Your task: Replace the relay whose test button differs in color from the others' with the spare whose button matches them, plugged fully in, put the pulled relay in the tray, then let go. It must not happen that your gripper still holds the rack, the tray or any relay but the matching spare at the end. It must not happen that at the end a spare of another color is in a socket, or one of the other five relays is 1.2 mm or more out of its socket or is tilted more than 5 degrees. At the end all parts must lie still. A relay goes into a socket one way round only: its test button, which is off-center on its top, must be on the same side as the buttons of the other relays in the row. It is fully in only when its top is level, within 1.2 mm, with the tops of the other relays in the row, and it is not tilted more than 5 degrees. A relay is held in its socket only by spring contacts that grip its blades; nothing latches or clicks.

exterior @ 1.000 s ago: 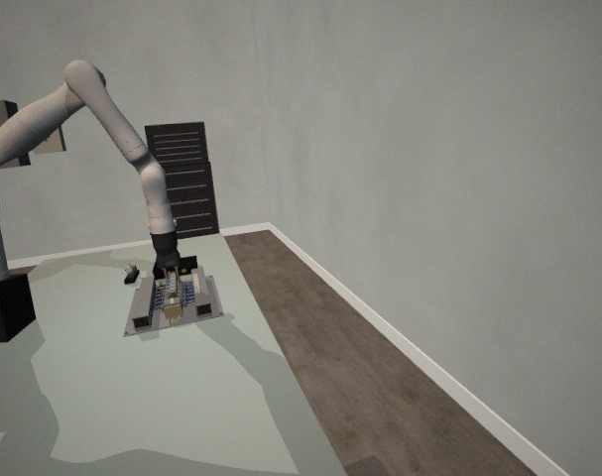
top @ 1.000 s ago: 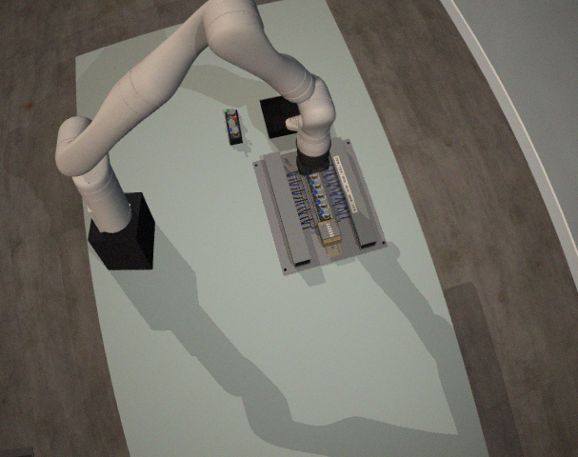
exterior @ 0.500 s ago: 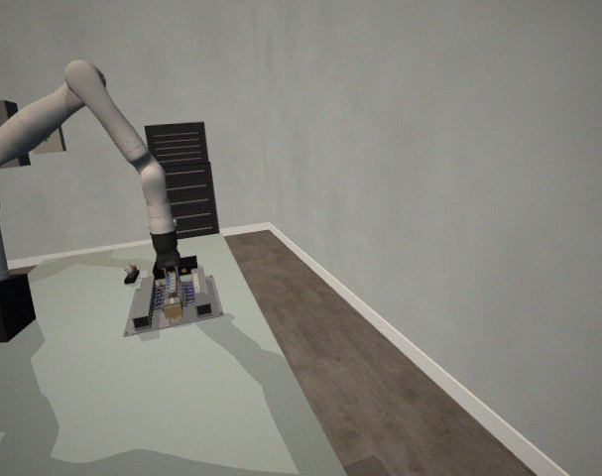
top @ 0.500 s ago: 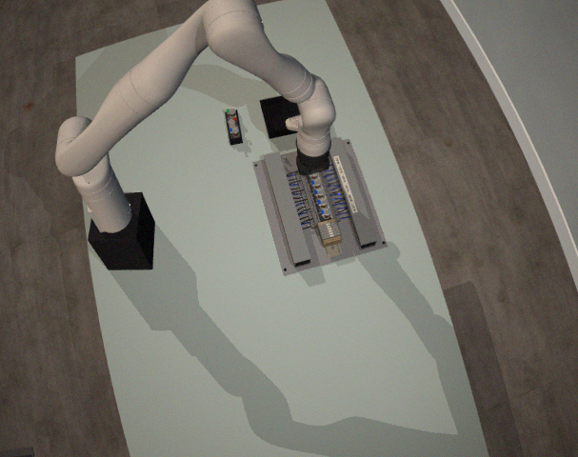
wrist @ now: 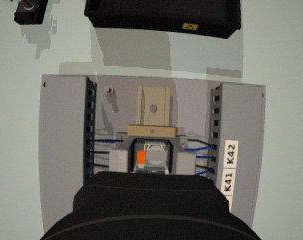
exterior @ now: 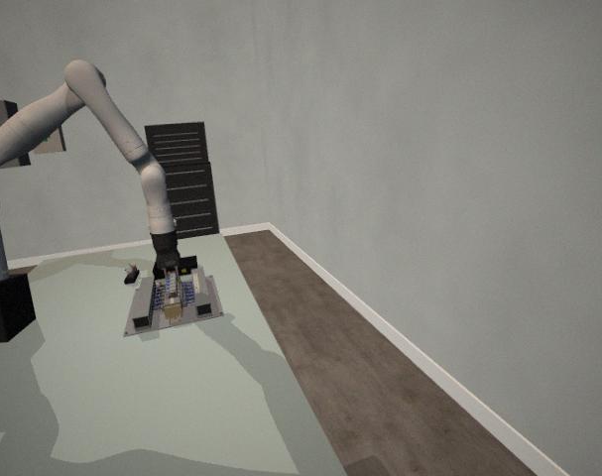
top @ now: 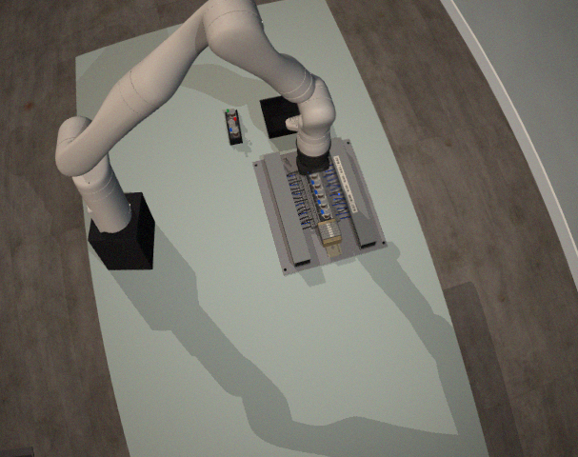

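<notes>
My gripper (wrist: pixel 151 150) is shut on the relay with the orange button (wrist: pixel 141 157), at the end of the row nearest the tray; the fingers stand at its two sides. The relay appears upright in its socket; how deep it sits I cannot tell. Other relays (top: pixel 318 193) in the row show blue buttons. The spare holder (top: pixel 238 139) (exterior: pixel 130 280) (wrist: pixel 32 17) bears spares with green, red and blue buttons, and stands left of the tray. The black tray (top: pixel 274 120) (wrist: pixel 163 25) lies beyond the panel, partly hidden by the arm in the top view.
Grey wire ducts (top: pixel 286 211) (wrist: pixel 66 150) flank the relay row on the panel (top: pixel 276 245), with blue and dark wires between. A tan end stop (wrist: pixel 141 131) stands close beside the held relay. A label strip (wrist: pixel 230 165) runs along the right duct.
</notes>
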`<state>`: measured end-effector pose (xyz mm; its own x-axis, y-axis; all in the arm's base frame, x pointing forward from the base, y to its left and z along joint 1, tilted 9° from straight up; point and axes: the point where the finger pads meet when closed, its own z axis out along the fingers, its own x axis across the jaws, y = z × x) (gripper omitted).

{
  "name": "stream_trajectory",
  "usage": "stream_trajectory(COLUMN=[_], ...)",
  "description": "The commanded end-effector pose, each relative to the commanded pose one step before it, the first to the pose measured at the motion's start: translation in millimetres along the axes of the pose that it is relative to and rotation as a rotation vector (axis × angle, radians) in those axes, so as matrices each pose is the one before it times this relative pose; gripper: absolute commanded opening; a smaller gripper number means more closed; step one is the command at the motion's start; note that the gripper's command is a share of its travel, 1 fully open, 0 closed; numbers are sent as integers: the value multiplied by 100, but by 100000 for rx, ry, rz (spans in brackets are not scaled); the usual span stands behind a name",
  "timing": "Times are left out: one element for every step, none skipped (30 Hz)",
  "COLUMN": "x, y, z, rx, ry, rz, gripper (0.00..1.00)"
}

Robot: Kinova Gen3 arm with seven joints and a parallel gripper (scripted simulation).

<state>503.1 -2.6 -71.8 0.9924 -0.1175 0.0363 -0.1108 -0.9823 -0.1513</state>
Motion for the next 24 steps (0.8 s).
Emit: stream_trajectory(x=[87,0,0,0,0,0,0,0,0,0,0,0,0,0,0,0,0,0,0,-6,0,0,0,0], y=[8,0,0,0,0,0,0,0,0,0,0,0,0,0,0,0,0,0,0,-5,0,0,0,0], z=[-91,0,-40,-40,-40,-40,-40,-40,-40,-40,-40,-40,-40,-40,-40,-40,-40,0,0,202,-40,-40,-40,-40], rx=[-17,0,0,0,0,0,0,0,0,0,0,0,0,0,0,0,0,0,0,26,-2,-2,-2,-2], ry=[213,0,-1,-1,-1,-1,-1,-1,-1,-1,-1,-1,-1,-1,-1,-1,-1,0,0,-74,5,5,5,5], rz=[3,0,-1,0,0,0,0,0,0,0,0,0,0,0,0,0,0,0,0,25,-2,-2,-2,-2], gripper=[0,0,0,0,0,0,0,0,0,0,0,0,0,0,0,0,0,0,0,0,0,0,0,0])
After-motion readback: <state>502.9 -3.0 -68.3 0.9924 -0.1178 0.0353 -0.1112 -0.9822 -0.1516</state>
